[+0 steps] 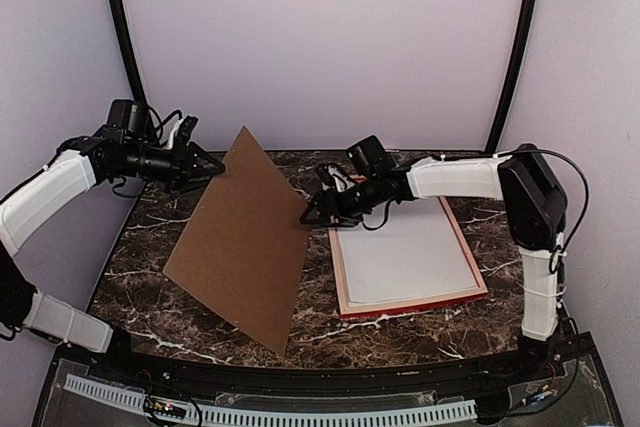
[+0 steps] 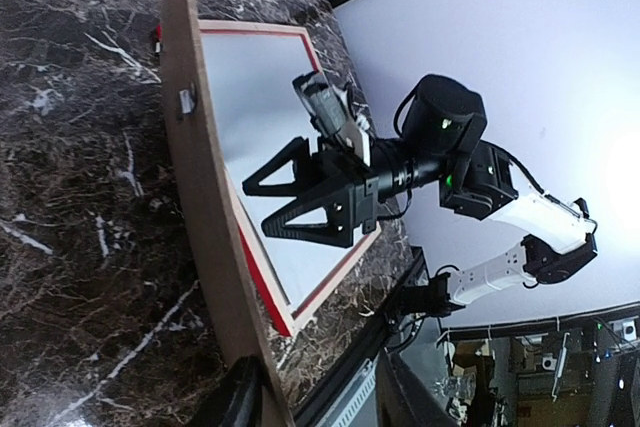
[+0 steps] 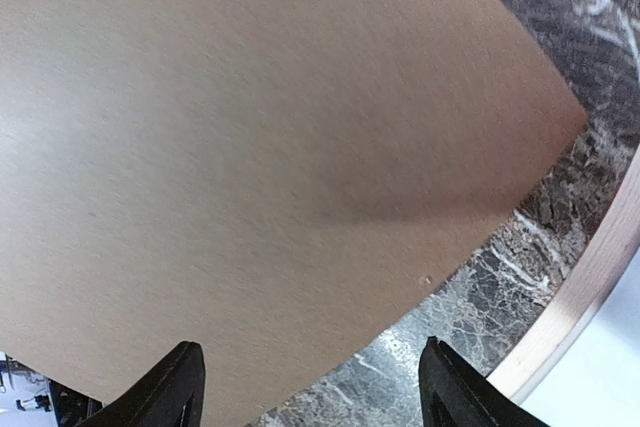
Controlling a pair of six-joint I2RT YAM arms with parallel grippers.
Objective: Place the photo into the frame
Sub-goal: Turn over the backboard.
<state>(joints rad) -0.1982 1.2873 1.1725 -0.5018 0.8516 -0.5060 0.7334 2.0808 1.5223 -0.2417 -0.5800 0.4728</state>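
Lab: curtained booth [image 1: 320,37], marble table [image 1: 150,247]

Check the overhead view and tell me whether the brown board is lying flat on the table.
No, the brown board is propped up at a steep tilt, not flat on the table.

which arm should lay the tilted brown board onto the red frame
Probably right: the open right gripper faces the brown backing board's edge beside the thin red rectangular frame; the left gripper is at the far side.

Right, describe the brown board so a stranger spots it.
On the dark marble table, left of the flat-lying red rectangular frame, a large plain brown board stands tilted on its lower edge. Nothing else stands up or is plain brown.
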